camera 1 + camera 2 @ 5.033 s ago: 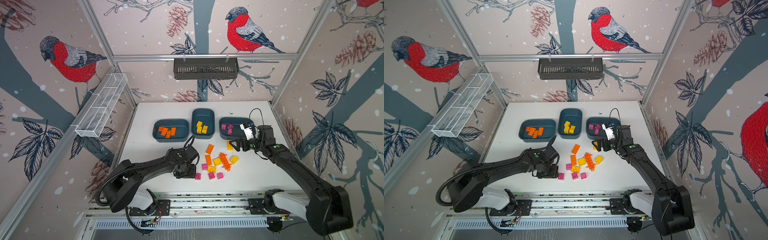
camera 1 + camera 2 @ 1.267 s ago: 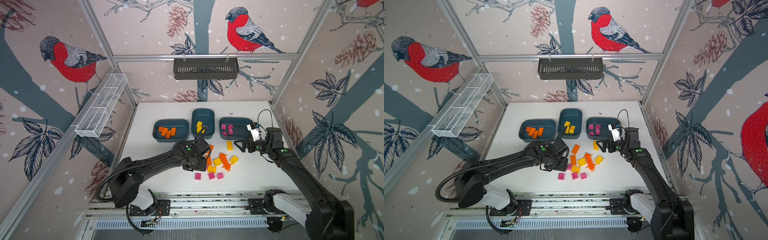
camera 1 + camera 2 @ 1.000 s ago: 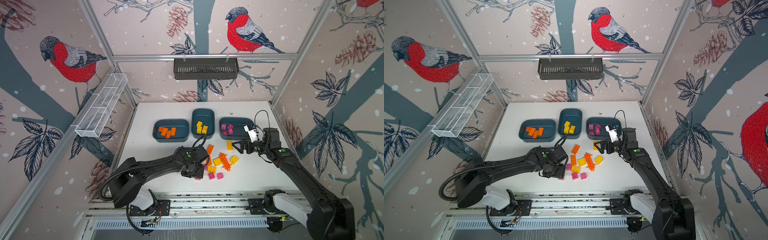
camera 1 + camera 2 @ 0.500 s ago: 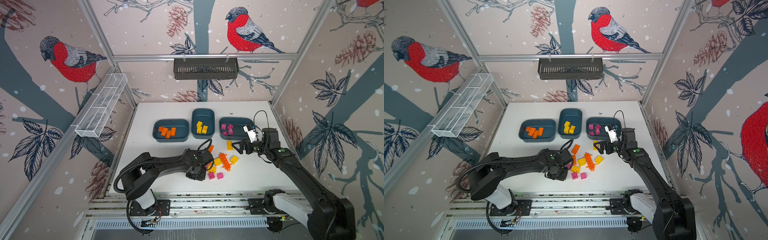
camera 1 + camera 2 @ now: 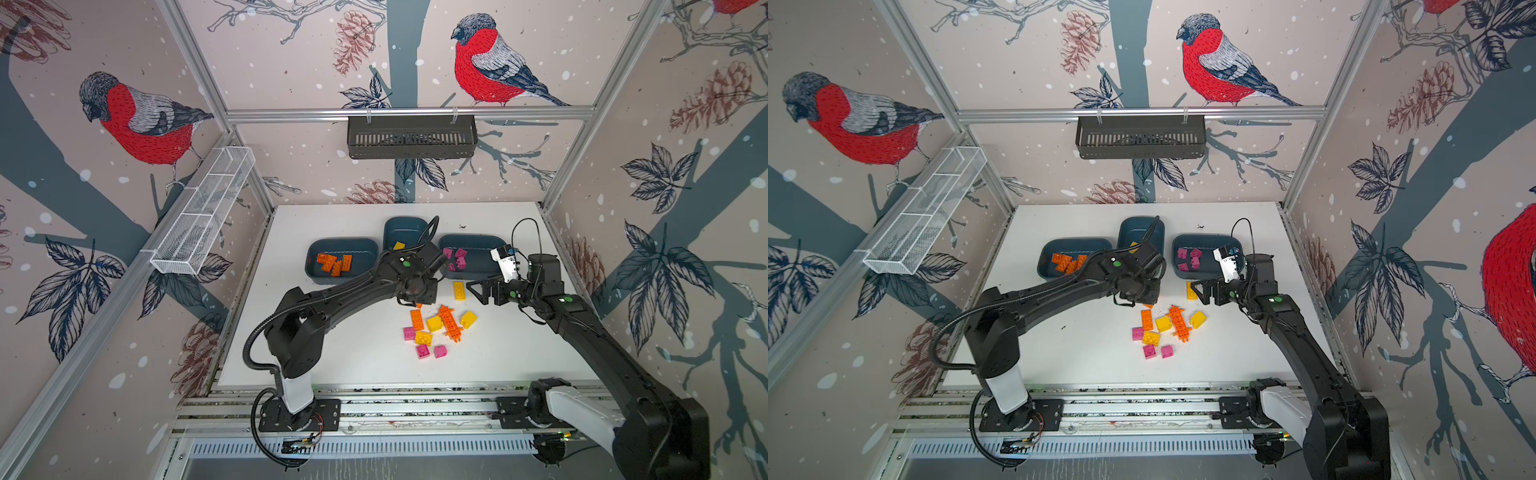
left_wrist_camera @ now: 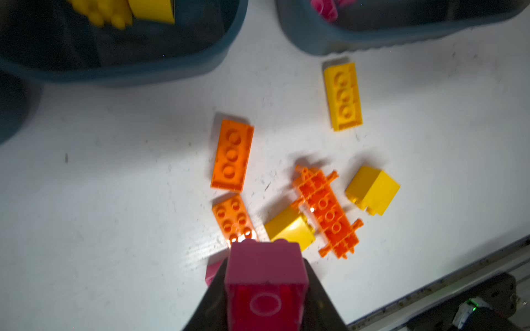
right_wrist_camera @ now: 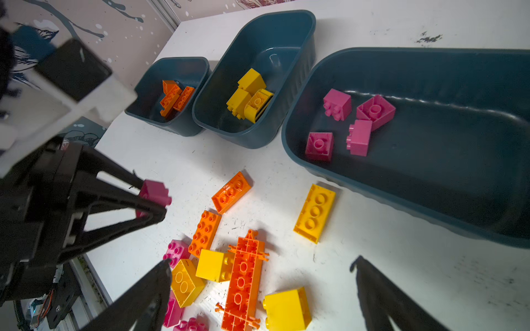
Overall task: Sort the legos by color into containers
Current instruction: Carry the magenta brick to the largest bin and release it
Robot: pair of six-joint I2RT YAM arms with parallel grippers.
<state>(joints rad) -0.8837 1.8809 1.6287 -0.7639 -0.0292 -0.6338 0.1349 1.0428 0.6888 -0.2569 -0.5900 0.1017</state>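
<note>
Nearest my base, the loose legos (image 5: 434,332) lie clustered on the white counter (image 5: 332,353). They are magenta, yellow and orange bricks around the spiky orange piece (image 5: 450,323). Just beyond them my left end effector (image 7: 153,200) hangs above the counter, pinched narrow on a magenta brick (image 6: 265,280). Beside it my right end effector (image 5: 478,289) hovers with its jaws spread wide and nothing between them. A yellow oblong brick (image 5: 459,289) lies on the counter just by its tips. Farthest back the three teal containers stand in a row. The left tub (image 5: 361,253) holds orange bricks, the middle tub (image 5: 399,228) yellow ones and the right tub (image 5: 482,253) magenta ones.
</note>
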